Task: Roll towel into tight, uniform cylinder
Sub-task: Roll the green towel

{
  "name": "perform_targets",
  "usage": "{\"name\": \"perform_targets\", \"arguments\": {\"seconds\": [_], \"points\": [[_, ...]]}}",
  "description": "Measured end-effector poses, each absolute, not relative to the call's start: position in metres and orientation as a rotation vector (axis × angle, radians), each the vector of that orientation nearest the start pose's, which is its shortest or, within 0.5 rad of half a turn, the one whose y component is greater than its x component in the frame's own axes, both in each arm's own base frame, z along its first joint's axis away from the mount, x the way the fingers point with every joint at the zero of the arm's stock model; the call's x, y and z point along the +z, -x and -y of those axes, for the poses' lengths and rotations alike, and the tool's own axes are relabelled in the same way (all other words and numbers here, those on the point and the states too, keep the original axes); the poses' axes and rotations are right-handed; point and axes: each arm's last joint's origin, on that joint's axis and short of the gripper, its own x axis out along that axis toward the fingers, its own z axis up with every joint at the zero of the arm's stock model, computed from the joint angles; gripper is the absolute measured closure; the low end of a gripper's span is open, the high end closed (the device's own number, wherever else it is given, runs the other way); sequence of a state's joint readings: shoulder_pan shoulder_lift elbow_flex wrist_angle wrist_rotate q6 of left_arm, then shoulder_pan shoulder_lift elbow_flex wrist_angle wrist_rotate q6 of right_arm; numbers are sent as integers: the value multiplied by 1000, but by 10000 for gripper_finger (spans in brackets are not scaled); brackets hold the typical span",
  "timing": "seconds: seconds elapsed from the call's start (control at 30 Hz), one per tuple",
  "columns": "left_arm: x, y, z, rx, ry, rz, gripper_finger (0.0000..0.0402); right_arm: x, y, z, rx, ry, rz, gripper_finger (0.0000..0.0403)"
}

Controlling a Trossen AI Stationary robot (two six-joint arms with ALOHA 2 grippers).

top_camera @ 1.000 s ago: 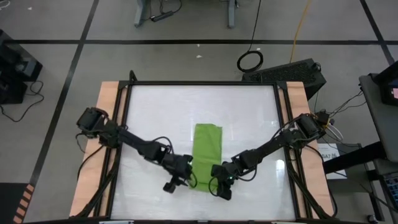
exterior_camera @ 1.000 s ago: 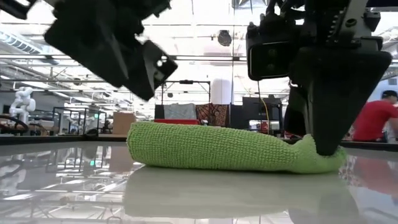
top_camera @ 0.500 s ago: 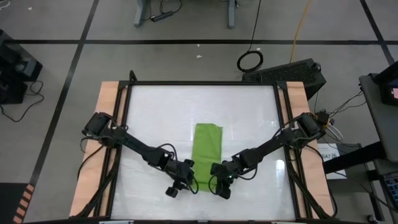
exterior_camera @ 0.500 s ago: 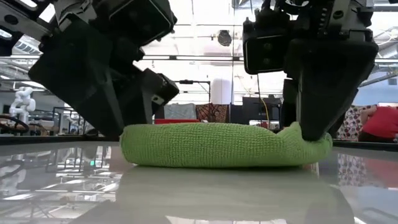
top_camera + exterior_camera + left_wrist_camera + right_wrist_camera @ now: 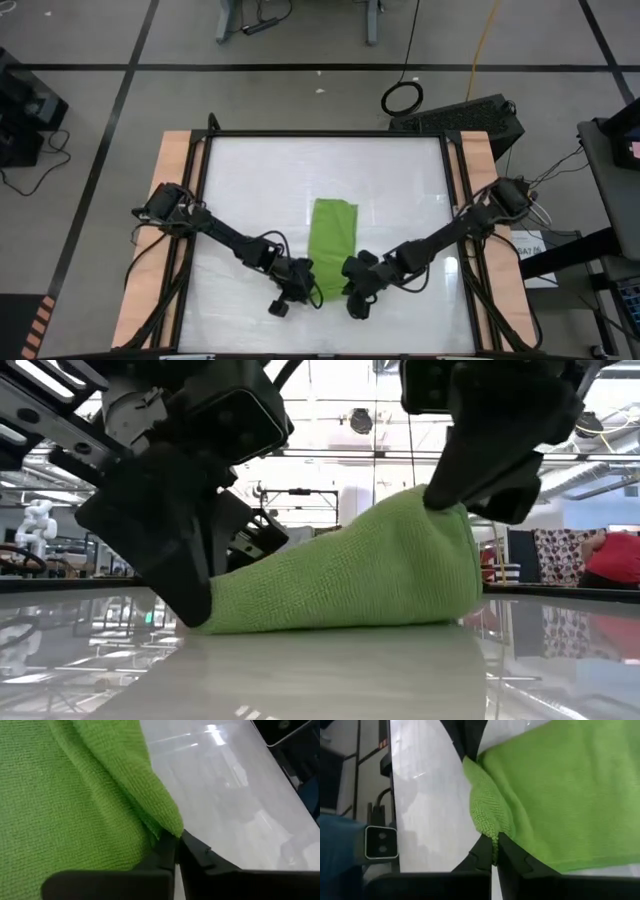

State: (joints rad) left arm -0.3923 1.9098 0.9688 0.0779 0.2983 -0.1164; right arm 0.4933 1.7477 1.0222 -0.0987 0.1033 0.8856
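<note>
The lime-green towel (image 5: 333, 240) lies as a long folded strip on the white table, running from far to near. Its near end (image 5: 350, 575) is raised on one side. My left gripper (image 5: 305, 290) is shut on the near left corner, down at the table top (image 5: 195, 610). My right gripper (image 5: 352, 290) is shut on the near right corner and holds it up above the table (image 5: 450, 500). The towel's far part lies flat. My left gripper pinches the towel's near left corner (image 5: 167, 827) between its two fingers. It comes slanting down from the table's left side. That corner stays low, at the table surface. My right gripper pinches the towel's near right corner (image 5: 487, 827) between its two fingers, slanting in from the table's right side. The corner is lifted clear of the table. The near edge (image 5: 400, 530) slopes down from it toward the left corner.
Wooden rails (image 5: 175, 200) and a black frame border the table's left and right sides. Bare table (image 5: 250, 180) lies to the far side and both sides of the towel. A person in a red shirt (image 5: 610, 560) is in the room behind.
My left gripper has come down to the table at the towel's near left corner and taken hold of it. My right gripper has gone up with the near right corner. The near end, flat before, now slopes up toward the right; the far part has stayed.
</note>
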Motion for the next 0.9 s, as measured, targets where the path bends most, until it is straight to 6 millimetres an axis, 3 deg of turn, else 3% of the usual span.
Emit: {"name": "perform_targets", "arguments": {"seconds": [0.17, 0.3, 0.57, 0.9], "points": [[117, -331, 147, -635, 63, -921, 387, 171, -308, -176, -35, -643, -878, 403], [117, -331, 146, -661, 81, -925, 386, 153, -296, -177, -68, -764, -869, 403], [117, -336, 133, -642, 193, -953, 385, 117, -267, -161, -45, -1118, -729, 403], [118, -340, 119, -630, 379, -1007, 385, 110, -262, -151, -31, -1229, -764, 391]]}}
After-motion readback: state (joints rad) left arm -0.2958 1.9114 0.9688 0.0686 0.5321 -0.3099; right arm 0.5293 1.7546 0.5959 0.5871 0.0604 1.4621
